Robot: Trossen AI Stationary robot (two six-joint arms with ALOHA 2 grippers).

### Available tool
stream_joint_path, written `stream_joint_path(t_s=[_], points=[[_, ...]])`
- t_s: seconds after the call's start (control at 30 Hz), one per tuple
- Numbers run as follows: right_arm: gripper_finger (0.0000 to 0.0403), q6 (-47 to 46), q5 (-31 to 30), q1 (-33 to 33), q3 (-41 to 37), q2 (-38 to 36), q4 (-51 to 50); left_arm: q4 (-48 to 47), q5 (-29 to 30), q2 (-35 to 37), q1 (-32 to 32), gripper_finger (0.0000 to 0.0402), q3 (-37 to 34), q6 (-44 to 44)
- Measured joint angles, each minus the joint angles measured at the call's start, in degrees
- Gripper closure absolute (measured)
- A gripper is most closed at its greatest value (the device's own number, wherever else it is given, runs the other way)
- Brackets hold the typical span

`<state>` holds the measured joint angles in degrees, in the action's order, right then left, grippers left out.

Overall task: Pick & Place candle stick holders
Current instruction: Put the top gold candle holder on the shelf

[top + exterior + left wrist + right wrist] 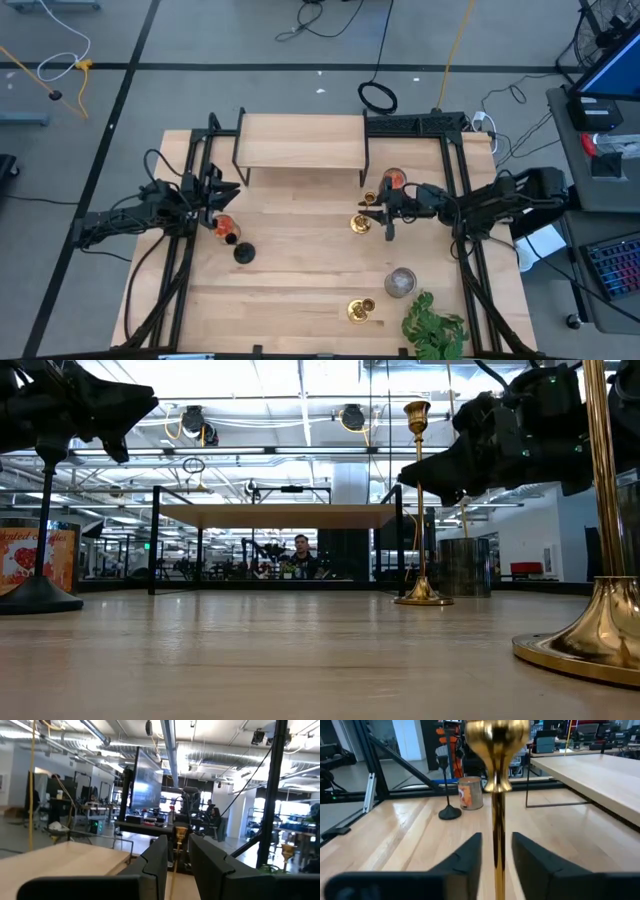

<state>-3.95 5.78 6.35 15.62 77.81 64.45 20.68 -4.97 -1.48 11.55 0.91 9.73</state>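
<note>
A gold candlestick (pixel 361 223) stands on its round base at the table's middle right; in the low view its stem (pixel 420 500) rises beside my right gripper (pixel 440 472). My right gripper (pixel 388 212) is open, and its fingers stand on either side of the thin stem (pixel 498 845) below the cup without touching it. A second gold candlestick (pixel 361 310) stands near the front edge. The black candlestick (pixel 244 252) stands at the left on its base. My left gripper (pixel 215 195) hovers beyond it, open by a narrow gap (pixel 178 865) and empty.
A red-orange jar (pixel 224 227) stands next to the black candlestick. Another red-orange jar (pixel 393 180) stands beyond my right gripper. A grey jar (pixel 400 282) and a green plant (pixel 435 330) are at the front right. A wooden shelf (pixel 300 140) stands at the far edge.
</note>
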Motion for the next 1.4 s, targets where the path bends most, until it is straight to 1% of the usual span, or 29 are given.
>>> stream_joint_path(t_s=[0.1, 0.13, 0.17, 0.27, 0.37, 0.47, 0.6, 0.7, 0.87, 0.93, 1.03, 1.13, 1.27, 1.4], points=[[0.0375, -0.13, -0.02, 0.02, 0.00, -0.21, 0.82, -0.70, -0.01, 0.00, 0.00, 0.0316, 0.01, 1.39], [0.0387, 0.09, -0.24, 0.02, 0.00, -0.21, 1.03, -1.10, -0.04, 0.00, 0.00, 0.0316, 0.00, 1.41], [0.0391, -0.36, -0.24, 0.03, 0.00, -0.21, 1.46, -1.61, -0.03, 0.00, 0.00, 0.0316, 0.01, 1.41], [0.0387, -3.93, 0.05, 0.02, -0.04, -0.16, 4.84, -3.18, -0.02, 0.00, 0.00, 0.0316, 0.00, 1.45], [0.0392, -6.72, 0.22, -0.11, 0.63, -0.73, 8.71, -4.75, -0.02, 0.00, 0.00, 0.0316, 0.00, 1.45], [0.0394, -10.26, 0.92, -0.11, 2.76, -0.94, 10.41, -6.05, -0.04, -0.02, 0.00, 0.0316, 0.00, 1.47], [0.0392, -11.88, 7.64, -0.11, 8.93, -1.11, 9.62, -6.80, -0.04, -0.10, 0.00, 0.0316, 0.01, 1.63], [0.0393, -11.54, 10.55, -0.06, 15.35, -1.10, 4.55, -7.83, -0.09, -0.28, 0.00, 0.0316, 0.02, 4.64], [0.0393, -5.47, 10.69, 3.41, 27.93, -1.08, -12.14, -9.16, -0.07, -1.18, -0.02, 0.0316, 0.00, 7.32], [0.0393, -2.73, 8.70, 5.81, 33.02, -1.08, -19.47, -9.00, -0.07, -1.26, -0.02, 0.0316, 0.00, 7.38], [0.0393, 0.58, 3.59, 9.98, 38.32, -1.10, -27.50, -8.76, -0.03, -1.25, -0.02, 0.0316, 0.00, 5.42], [0.0393, 1.61, 2.96, 14.86, 40.53, -1.10, -28.87, -8.54, -0.02, -1.25, -0.02, 0.0316, 0.00, 3.75], [0.0393, -0.06, 2.73, 21.63, 41.03, -1.04, -28.55, -8.58, -0.01, -1.25, -0.02, 0.0316, 0.00, 3.79], [0.0393, -0.28, -1.61, 26.56, 41.03, 1.10, -28.29, -8.49, 0.00, -1.25, -0.02, 0.0316, 0.00, 3.66]])
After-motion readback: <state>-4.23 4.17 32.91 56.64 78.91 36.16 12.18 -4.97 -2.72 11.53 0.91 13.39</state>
